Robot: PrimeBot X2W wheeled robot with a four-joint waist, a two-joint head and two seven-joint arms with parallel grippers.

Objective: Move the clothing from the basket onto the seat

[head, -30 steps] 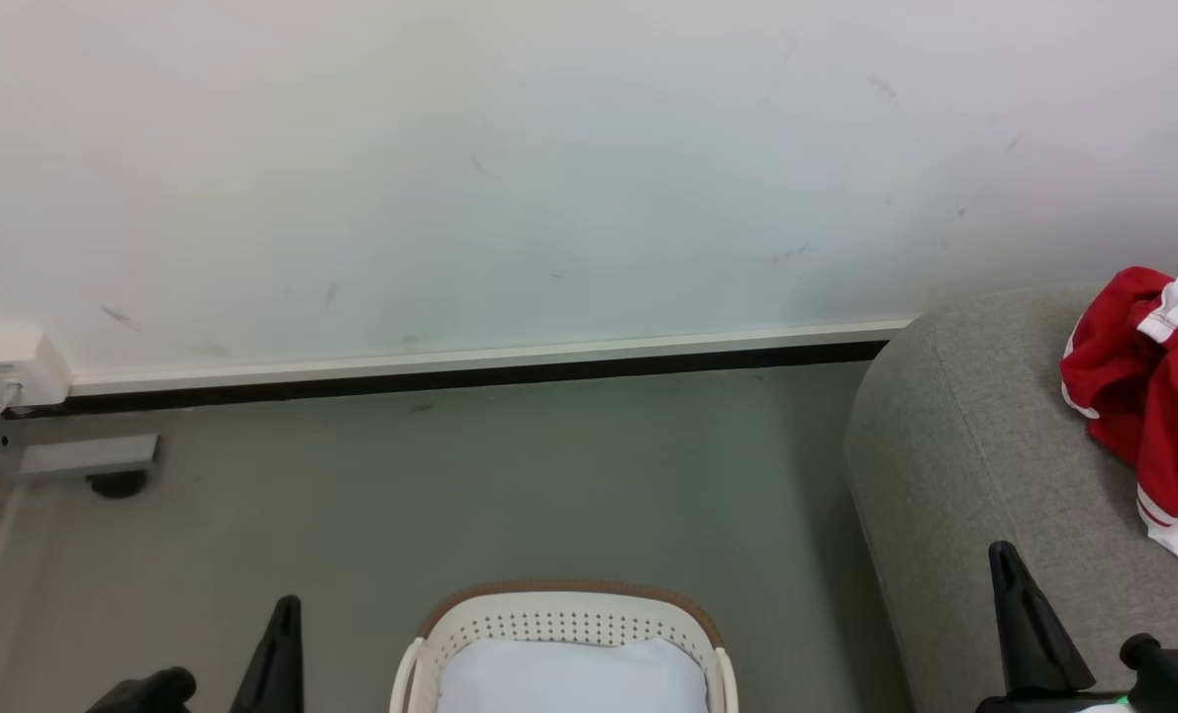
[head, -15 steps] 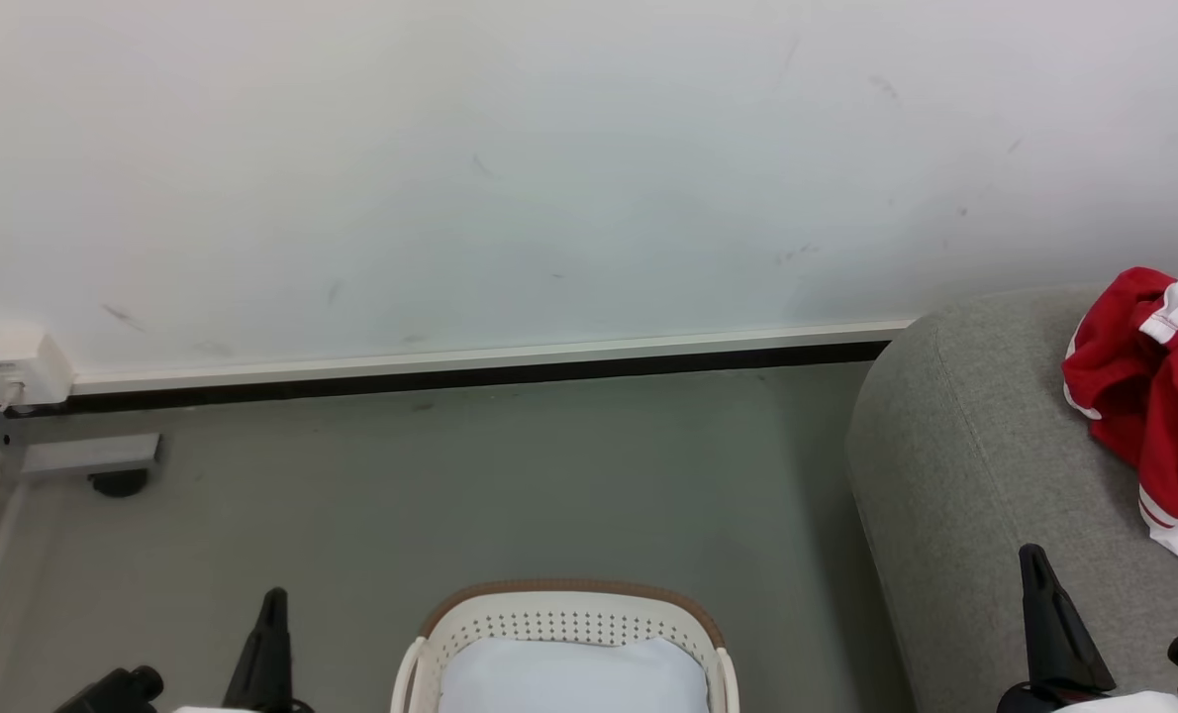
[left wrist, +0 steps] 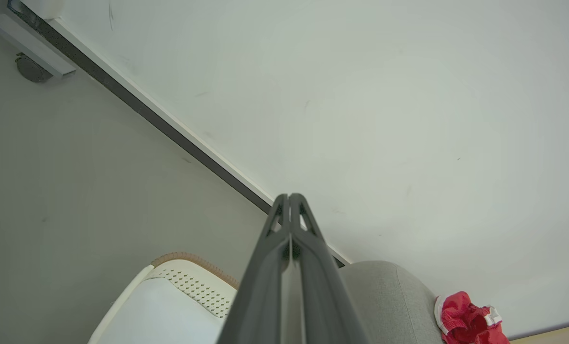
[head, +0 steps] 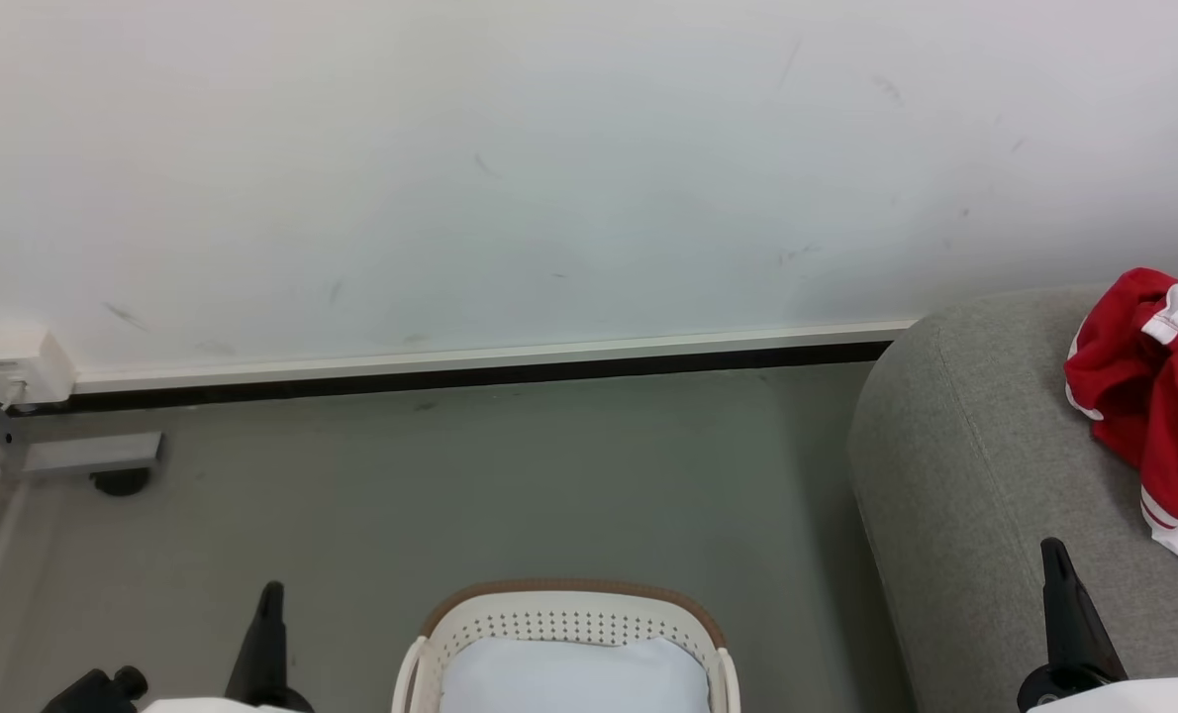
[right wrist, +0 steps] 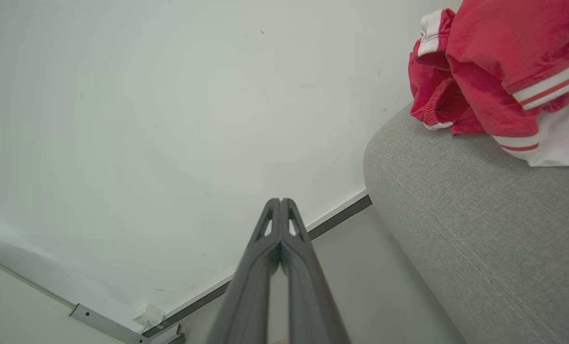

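Progress: I see the red sports clothing (head: 1148, 396) heaped on the grey seat (head: 965, 465) at the head view's right edge. The basket (head: 569, 619), bottom centre, shows a bare pale bottom where visible, so I judge the job about done.
Hands: 2 grippers, the left gripper (left wrist: 289, 198) and the right gripper (right wrist: 281, 201), are pinched tight on nothing.
Clothing vs right gripper: upper right of its wrist view, well apart.
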